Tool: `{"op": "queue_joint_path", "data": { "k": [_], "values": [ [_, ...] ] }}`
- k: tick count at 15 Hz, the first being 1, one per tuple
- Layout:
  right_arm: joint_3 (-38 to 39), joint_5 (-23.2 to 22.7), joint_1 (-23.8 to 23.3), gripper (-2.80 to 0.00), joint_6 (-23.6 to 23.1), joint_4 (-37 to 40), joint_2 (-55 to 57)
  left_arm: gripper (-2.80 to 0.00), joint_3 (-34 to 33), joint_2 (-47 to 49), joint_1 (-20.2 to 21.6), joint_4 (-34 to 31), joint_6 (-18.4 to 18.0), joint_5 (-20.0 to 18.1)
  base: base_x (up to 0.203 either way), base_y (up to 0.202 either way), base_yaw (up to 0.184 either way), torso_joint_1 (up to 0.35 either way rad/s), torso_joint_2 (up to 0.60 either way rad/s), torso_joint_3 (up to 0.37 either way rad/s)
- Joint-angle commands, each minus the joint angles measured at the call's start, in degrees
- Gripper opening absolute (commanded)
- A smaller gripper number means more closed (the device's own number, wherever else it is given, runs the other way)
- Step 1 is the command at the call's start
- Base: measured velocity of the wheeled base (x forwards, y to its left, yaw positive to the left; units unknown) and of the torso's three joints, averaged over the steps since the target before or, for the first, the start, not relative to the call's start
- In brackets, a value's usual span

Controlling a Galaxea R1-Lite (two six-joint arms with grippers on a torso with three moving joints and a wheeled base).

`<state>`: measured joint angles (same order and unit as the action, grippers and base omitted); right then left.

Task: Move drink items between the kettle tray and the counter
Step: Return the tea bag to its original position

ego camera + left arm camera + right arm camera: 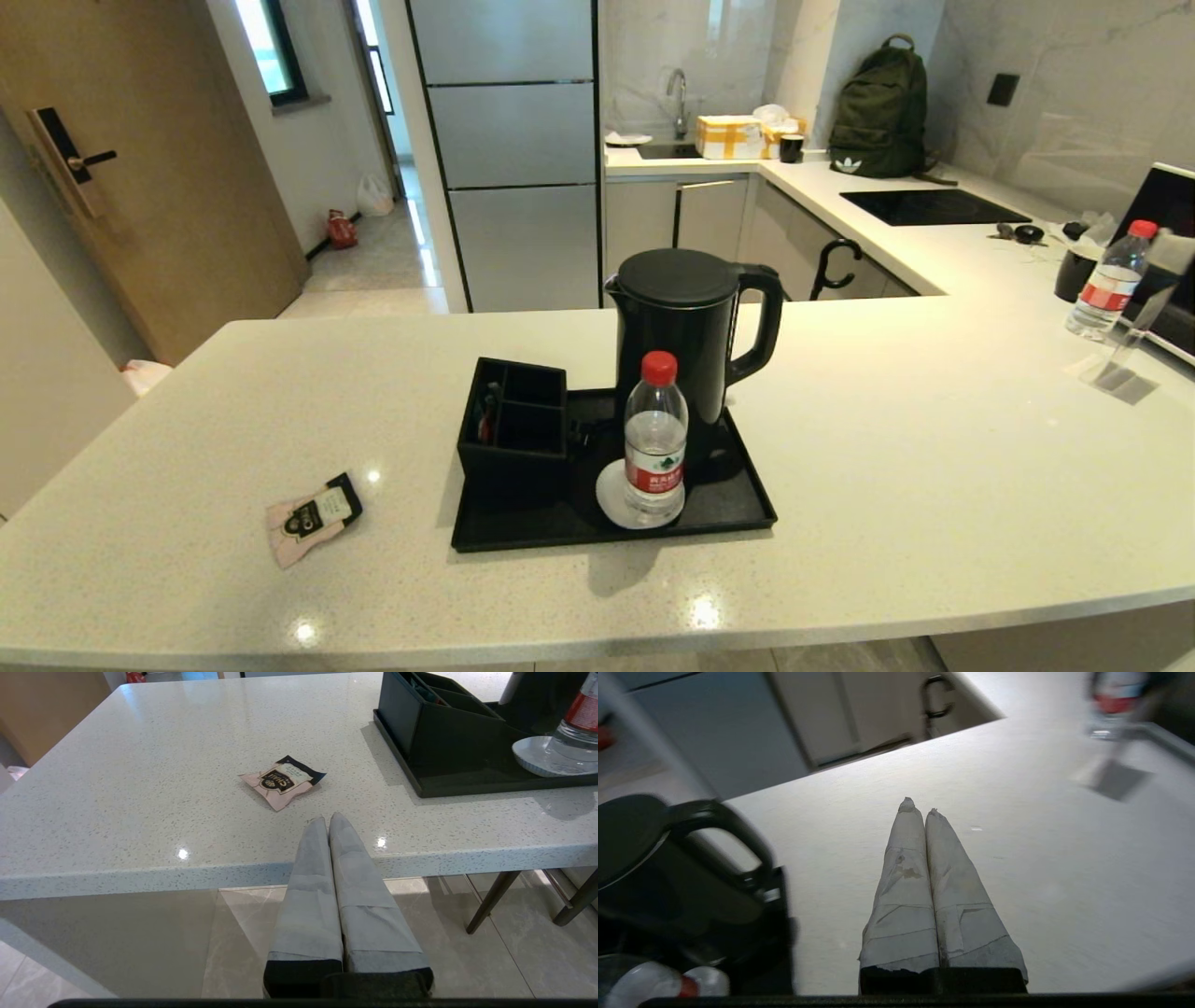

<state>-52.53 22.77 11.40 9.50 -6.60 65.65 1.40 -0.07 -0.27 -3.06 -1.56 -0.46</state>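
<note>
A tall black kettle stands at the back of the black kettle tray, its handle to the right. The compartmented box sits on the tray's left end. A pale pink sachet with a black end lies on the counter, left of the tray. Neither arm shows in the head view. My left gripper is shut and empty over the counter's near edge, short of the sachet. Empty too, my right gripper is shut above bare counter, right of the kettle handle.
A clear water bottle with a red cap stands on a white coaster at the tray's front. A second bottle, a dark cup and a clear stand sit at the counter's far right.
</note>
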Motion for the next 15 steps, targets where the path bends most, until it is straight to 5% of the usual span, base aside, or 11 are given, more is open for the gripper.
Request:
{"op": "queue_joint_path", "data": {
  "k": [1,5,9,12,14,15],
  "values": [
    [-2.3,10.2,0.1,-2.8,0.0,12.8,-13.6,-2.8,0.0,0.1,0.0,0.0,0.0,0.0,0.0,0.0,0.0,0.0,0.0,0.0],
    [3.8,16.9,-6.7,-2.8,-2.6,20.5,-31.4,-2.8,0.0,0.1,0.0,0.0,0.0,0.1,0.0,0.0,0.0,0.0,0.0,0.0],
    [13.8,14.4,-10.5,-2.8,-8.3,27.9,-55.3,-2.8,0.0,0.1,0.0,0.0,0.0,0.0,0.0,0.0,0.0,0.0,0.0,0.0],
    [17.6,1.9,-11.4,-2.8,-9.2,36.2,-65.8,-2.8,0.0,0.1,0.0,0.0,0.0,0.1,0.0,0.0,0.0,0.0,0.0,0.0],
    [22.4,-13.3,-11.6,-2.8,-8.1,37.1,-65.8,-2.8,0.0,0.1,0.0,0.0,0.0,0.0,0.0,0.0,0.0,0.0,0.0,0.0],
    [27.7,-16.4,-11.6,-2.8,-8.1,36.4,-65.8,-2.8,0.0,0.1,0.0,0.0,0.0,0.0,0.0,0.0,0.0,0.0,0.0,0.0]
  ]
}}
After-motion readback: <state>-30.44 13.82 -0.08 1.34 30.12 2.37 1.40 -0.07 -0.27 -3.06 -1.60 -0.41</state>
